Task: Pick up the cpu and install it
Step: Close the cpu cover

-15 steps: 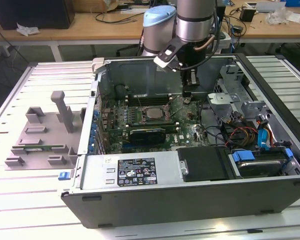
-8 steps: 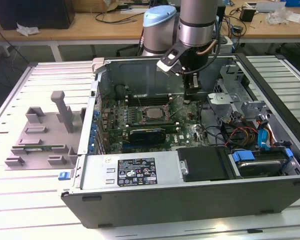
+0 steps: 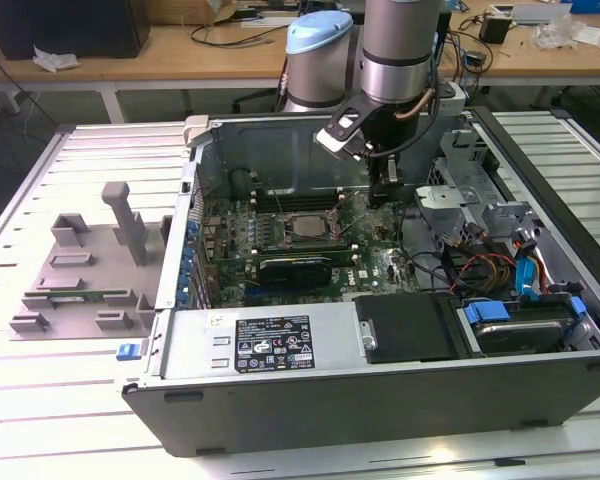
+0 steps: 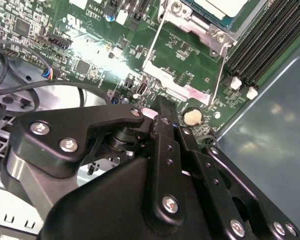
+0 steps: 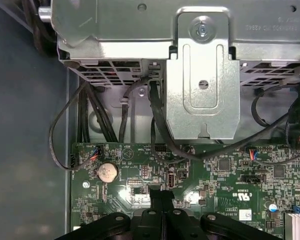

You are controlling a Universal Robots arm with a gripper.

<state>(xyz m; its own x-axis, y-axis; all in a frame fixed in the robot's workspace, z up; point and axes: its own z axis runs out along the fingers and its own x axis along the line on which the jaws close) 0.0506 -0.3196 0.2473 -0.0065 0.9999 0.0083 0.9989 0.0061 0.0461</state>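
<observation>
Station: a white slatted metal table (image 3: 40, 420) carries an open grey steel computer case (image 3: 380, 400) laid on its side, with the green printed motherboard (image 3: 375, 262) exposed.

Task item: the cpu (image 3: 305, 226), a small flat square chip with a silver-grey metal top and thin green rim, lies flat in its seat near the middle of the motherboard. In the second wrist view the cpu (image 4: 217, 5) sits within the edge of the black-and-metal square socket frame (image 4: 190, 22).

Tool: the black two-finger gripper (image 3: 383, 195) hangs from the silver-and-blue robot arm (image 3: 395, 50) inside the computer case. In the exterior view it stands at about 2 o'clock of the cpu, near it but apart. In the first wrist view the fingers (image 5: 155, 200) are brought fully together with no gap, and nothing is held between them. The second wrist view agrees: the gripper (image 4: 161, 105) is pinched to a single point. The tips are low over the motherboard; contact cannot be told. A round silver coin cell (image 5: 107, 172) lies near the tips.

Other items, exterior view: a black oblong expansion card (image 3: 295, 268) lies at 6 o'clock of the cpu. A grey moulded plastic fixture tray (image 3: 80, 265) rests on the table at 9 o'clock of the computer case.
</observation>
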